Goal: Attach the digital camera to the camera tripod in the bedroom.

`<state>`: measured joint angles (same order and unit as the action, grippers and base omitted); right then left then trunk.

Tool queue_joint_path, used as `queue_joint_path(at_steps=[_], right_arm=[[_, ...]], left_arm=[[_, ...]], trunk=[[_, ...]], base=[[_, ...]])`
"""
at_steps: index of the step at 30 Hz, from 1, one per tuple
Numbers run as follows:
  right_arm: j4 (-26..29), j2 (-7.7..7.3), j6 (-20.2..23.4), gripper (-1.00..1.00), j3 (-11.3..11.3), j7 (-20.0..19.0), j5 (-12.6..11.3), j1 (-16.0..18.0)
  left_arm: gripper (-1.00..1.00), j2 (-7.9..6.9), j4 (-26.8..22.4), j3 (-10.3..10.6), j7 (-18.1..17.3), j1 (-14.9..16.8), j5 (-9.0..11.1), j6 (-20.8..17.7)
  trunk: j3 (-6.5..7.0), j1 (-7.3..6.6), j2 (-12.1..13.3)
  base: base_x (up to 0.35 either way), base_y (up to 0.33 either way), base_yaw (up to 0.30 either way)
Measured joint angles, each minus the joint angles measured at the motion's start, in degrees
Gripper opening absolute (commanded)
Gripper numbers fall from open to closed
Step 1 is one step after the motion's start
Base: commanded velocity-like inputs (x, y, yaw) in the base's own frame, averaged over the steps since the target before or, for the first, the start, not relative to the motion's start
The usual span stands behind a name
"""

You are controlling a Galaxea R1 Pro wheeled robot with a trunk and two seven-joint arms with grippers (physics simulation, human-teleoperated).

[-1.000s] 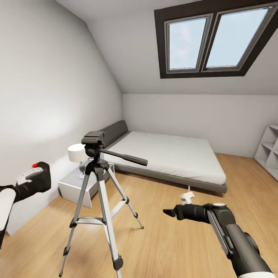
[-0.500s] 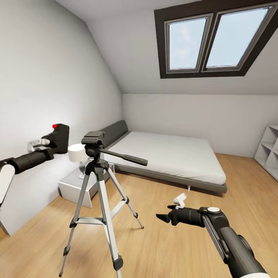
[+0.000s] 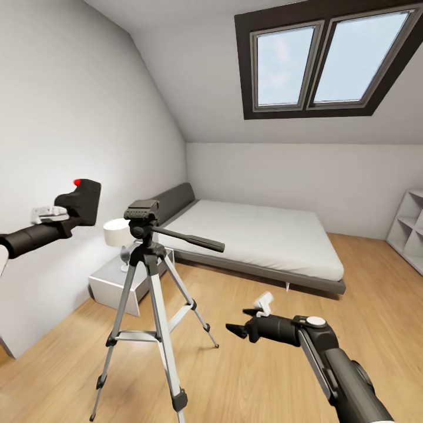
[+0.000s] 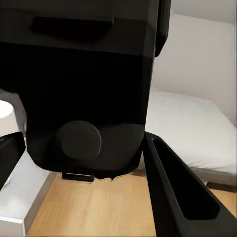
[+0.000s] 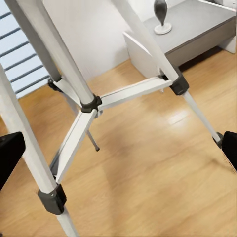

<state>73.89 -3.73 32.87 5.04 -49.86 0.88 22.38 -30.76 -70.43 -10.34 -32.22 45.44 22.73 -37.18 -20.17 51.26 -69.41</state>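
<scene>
While the robot stands on the wood floor [image 3: 247, 376], the bedroom spreads out in front of it, with white walls and a dark skylight [image 3: 329, 59] in the sloped roof. The biggest thing is the grey bed [image 3: 258, 241], low against the far wall. A white shelf [image 3: 409, 229] stands at the right edge. Left of the bed sits a grey nightstand [image 3: 126, 282] with a white lamp [image 3: 117, 233] on it.

The tripod [image 3: 150, 294] stands in front of the nightstand, close to the robot, so it hides part of the nightstand and lamp. Its three silver legs spread wide on the floor. Its black head is bare on top, and a long black handle sticks out toward the bed.

The left gripper [image 3: 70, 211] is up in the air to the left of the tripod head, a bit higher than it. It is closed on the camera [image 3: 84, 201], which is black with a red button on top. Camera and tripod are apart.

The right gripper [image 3: 238, 330] is low, to the right of the tripod legs. Its fingers are spread apart and hold nothing. In the right wrist view the tripod legs [image 5: 79, 106] and the floor lie between its two fingertips.
</scene>
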Motion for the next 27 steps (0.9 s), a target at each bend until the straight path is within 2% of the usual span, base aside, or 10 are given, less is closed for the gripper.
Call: queue_joint_path(at_steps=[5,21,27], right_arm=[[0.83,1.61,-1.58,1.0,0.0,0.0,0.01,0.0],[0.83,1.66,-1.76,1.0,0.0,0.0,0.02,0.0],[0.83,1.66,-1.76,1.0,0.0,0.0,0.02,0.0]], left_arm=[[-1.0,0.0,-0.18,-1.59,-1.02,-1.63,0.59,0.27],[-1.0,0.0,-0.19,-6.68,-4.25,-6.79,0.62,0.25],[-1.0,0.0,-0.2,-8.37,-5.48,-6.8,0.72,0.22]], trunk=[[0.0,0.0,0.0],[0.0,0.0,0.0],[0.0,0.0,0.0]], base=[[0.0,0.0,0.0],[0.0,0.0,0.0],[0.0,0.0,0.0]])
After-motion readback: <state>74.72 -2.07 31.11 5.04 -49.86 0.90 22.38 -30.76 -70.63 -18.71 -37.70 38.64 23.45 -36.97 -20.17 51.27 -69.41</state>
